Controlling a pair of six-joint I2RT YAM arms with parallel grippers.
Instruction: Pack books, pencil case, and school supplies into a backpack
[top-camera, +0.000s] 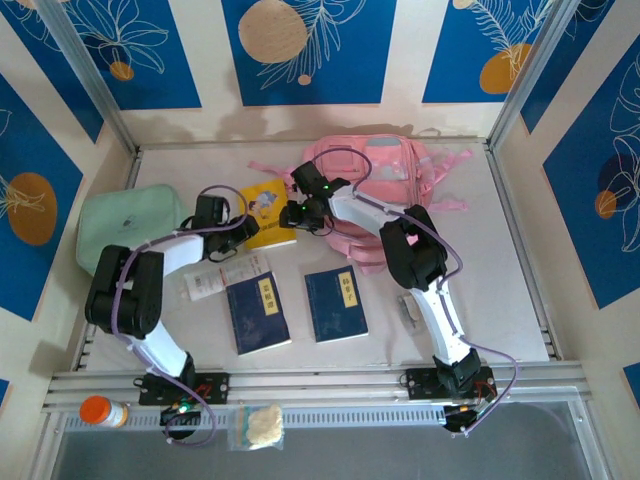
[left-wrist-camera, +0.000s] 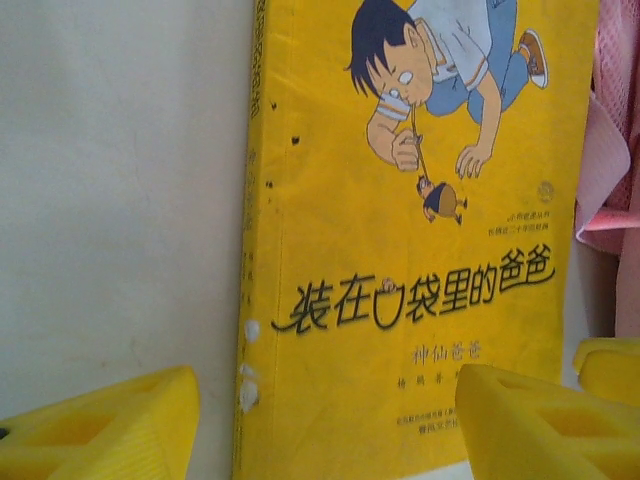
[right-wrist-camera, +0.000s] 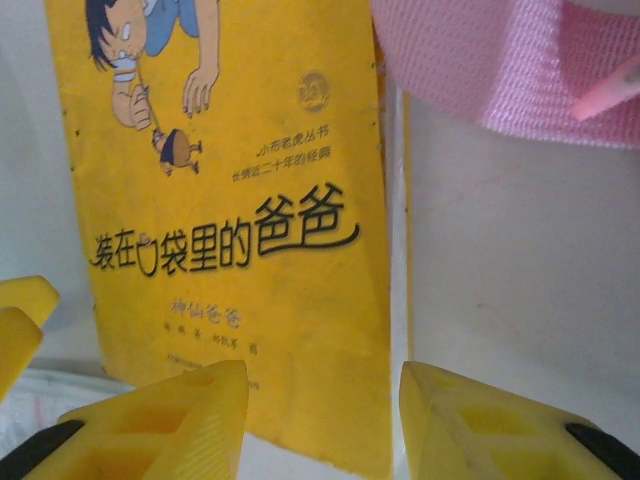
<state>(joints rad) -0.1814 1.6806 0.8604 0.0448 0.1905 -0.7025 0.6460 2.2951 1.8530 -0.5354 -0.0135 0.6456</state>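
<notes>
The yellow book (top-camera: 268, 212) with a cartoon cover lies flat beside the pink backpack (top-camera: 395, 172). My left gripper (top-camera: 241, 233) is at the book's left side, open, with the spine of the yellow book (left-wrist-camera: 400, 250) between its yellow fingers (left-wrist-camera: 110, 430). My right gripper (top-camera: 297, 213) is at the other side, open, its fingers (right-wrist-camera: 165, 420) straddling the page edge of the yellow book (right-wrist-camera: 240, 200). Two navy books (top-camera: 258, 312) (top-camera: 336, 303) lie nearer. A translucent pencil case (top-camera: 215, 278) lies left of them. A small pale item (top-camera: 410, 308) rests by the right arm.
A mint-green zip case (top-camera: 125, 228) sits at the left edge of the table. Pink backpack fabric (right-wrist-camera: 500, 60) hangs close over the book's far corner. An orange-capped bottle (top-camera: 104, 411) and a small bag (top-camera: 256, 425) lie on the front rail.
</notes>
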